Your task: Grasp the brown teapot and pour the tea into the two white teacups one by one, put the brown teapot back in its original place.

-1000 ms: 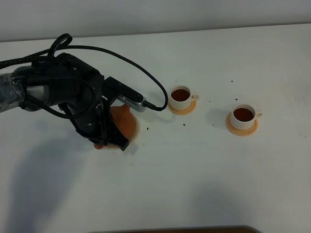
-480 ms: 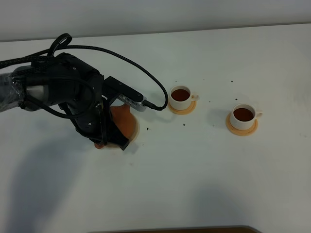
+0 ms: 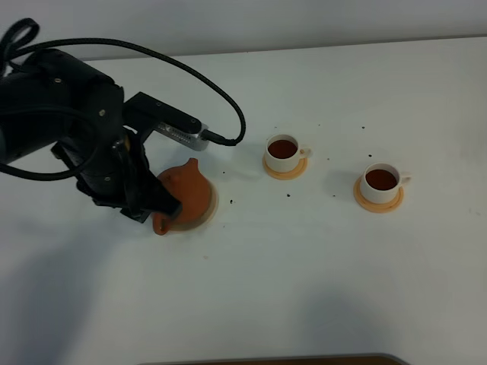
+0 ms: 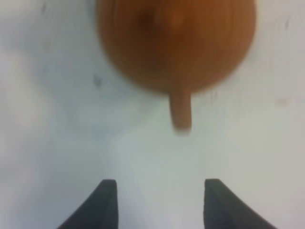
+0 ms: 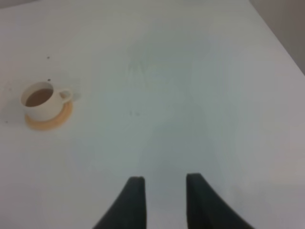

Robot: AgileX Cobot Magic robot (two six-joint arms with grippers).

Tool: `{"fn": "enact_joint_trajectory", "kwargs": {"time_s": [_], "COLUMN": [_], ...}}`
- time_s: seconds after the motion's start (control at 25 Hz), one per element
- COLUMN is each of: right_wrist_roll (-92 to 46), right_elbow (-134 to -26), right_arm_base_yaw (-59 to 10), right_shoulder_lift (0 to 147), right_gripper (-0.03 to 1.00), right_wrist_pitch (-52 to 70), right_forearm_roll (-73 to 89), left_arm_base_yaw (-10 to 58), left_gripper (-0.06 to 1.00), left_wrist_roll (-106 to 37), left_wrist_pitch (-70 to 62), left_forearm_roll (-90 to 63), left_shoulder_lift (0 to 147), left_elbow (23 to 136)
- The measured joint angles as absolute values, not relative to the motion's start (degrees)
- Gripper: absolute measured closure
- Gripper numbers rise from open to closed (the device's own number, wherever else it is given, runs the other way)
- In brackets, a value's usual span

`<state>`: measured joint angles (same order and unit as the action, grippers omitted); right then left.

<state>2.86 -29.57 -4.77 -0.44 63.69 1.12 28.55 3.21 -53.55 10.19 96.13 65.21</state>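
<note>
Teapot on tan disc — left tool released, clear; right tool partly open, empty.

We see the squat reddish-brown clay teapot sitting on a pale tan disc left of centre on the white worktop, the black left arm beside it. Two small white teacups hold dark tea on orange coasters.

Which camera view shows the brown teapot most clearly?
The exterior high view: the brown teapot is sharp there, though the left arm partly covers it. The left wrist view shows it blurred and cropped. The right wrist view does not show it.
</note>
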Motion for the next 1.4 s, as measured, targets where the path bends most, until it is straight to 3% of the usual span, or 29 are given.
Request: {"fn": "enact_joint_trajectory", "kwargs": {"time_s": [0.2,0.8,1.08,1.4], "right_wrist_roll": [2.86,2.85,2.92,2.92], "right_elbow": [-29.57,-29.57,-29.57,-29.57], "right_arm_base_yaw": [-4.77,-4.77,-4.77,-4.77], "right_shoulder_lift": [-0.44,-0.44,-0.44,-0.44], "right_gripper": [0.73,0.73,0.73,0.73], "right_wrist_pitch": [63.69,63.69,63.69,63.69], "right_forearm_roll": [1.12,1.12,1.12,1.12], "left_arm_base_yaw": [28.55,28.55,28.55,28.6], "left_gripper": [0.5,0.52,0.52,0.52], "left_wrist_roll": [7.79,9.48,5.52,3.42], "left_wrist_pitch": [-67.23,-63.57,-60.88,-60.75], "left_forearm_roll": [9.42,5.36,2.43,1.11], "left_shoulder_lift": [88.44,54.76,43.6,41.14], "left_elbow": [64.98,32.66,26.88,26.83]}}
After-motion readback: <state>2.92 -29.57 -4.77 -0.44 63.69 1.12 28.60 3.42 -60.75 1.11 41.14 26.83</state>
